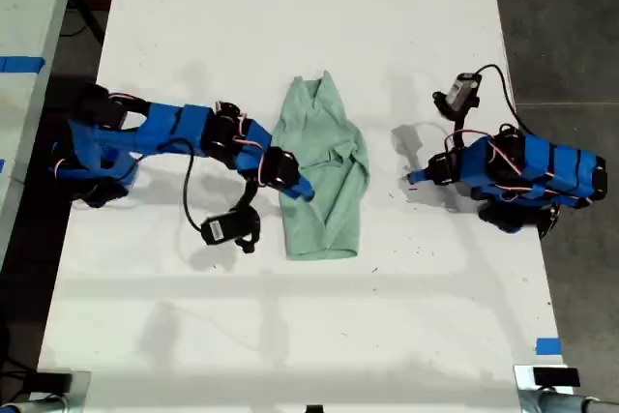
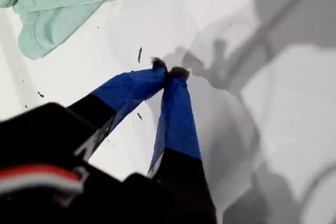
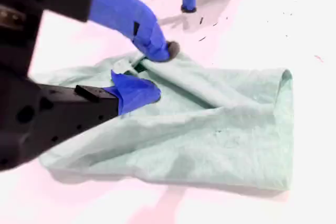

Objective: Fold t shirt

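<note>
The pale mint-green soft cloth t shirt [image 1: 324,171] lies partly folded into a long narrow strip at the centre of the white table [image 1: 290,16], its long axis running from twelve to six o'clock in the exterior view, with loose ridges and a bunched overlap near its middle. I judge it light, limp and slightly clingy: it will sag and drag instead of holding a crease, so it wants a pinch through a doubled edge or hem, lifted low and laid down slowly, not a grab at the flat middle. At the shirt's nine o'clock edge in the exterior view sits my second gripper [image 3: 149,72], its blue-taped fingers parted over a raised fold of fabric, one tip [image 3: 157,51] pressing on the cloth and the other [image 3: 134,93] just beside it; whether cloth is actually pinched between them I cannot tell. Out at three o'clock, well apart from the shirt, my first gripper [image 2: 169,72] hovers over bare table with its tips clenched together on nothing, a shirt corner visible beyond it.
</note>
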